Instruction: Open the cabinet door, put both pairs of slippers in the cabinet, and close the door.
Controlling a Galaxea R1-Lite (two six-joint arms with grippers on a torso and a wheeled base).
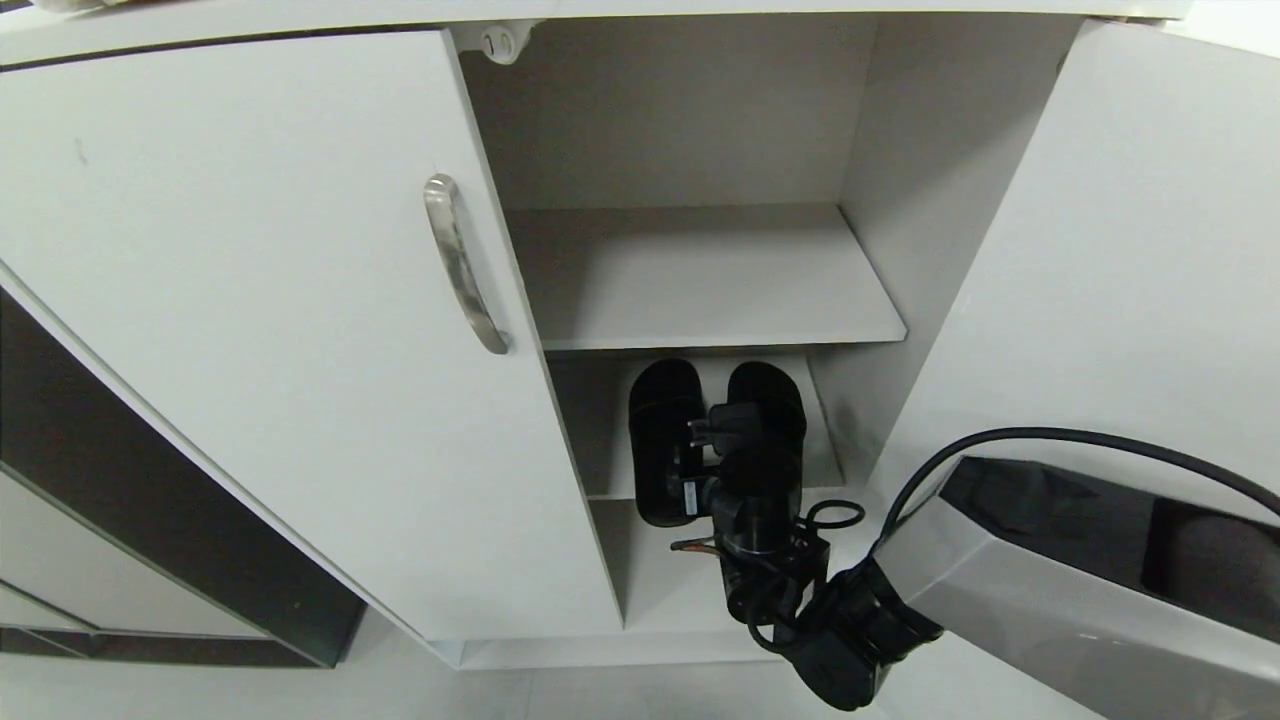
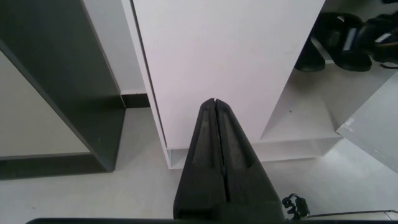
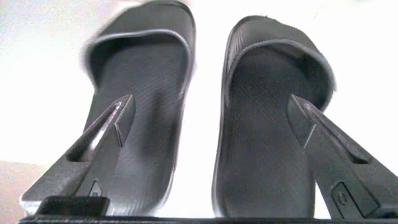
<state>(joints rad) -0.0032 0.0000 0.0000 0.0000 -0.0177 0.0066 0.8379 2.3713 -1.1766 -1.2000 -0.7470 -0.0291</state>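
My cabinet [image 1: 900, 150] has its right door [image 1: 1100, 250] standing open at three o'clock of the opening, so that step is done. One pair of black slippers [image 1: 662, 420] sits side by side on the lower shelf [image 1: 828, 465], at six o'clock from the middle shelf [image 1: 700, 280]. My right gripper [image 1: 725, 425] hovers just over them, spread wide, holding nothing. My left gripper [image 2: 214, 106] is pressed together, empty, facing the closed left door [image 1: 250, 300]. I judge the second pair and the closing are left.

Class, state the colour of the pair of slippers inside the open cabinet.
The moulded slide slippers are plain black, clearest in the right wrist view.
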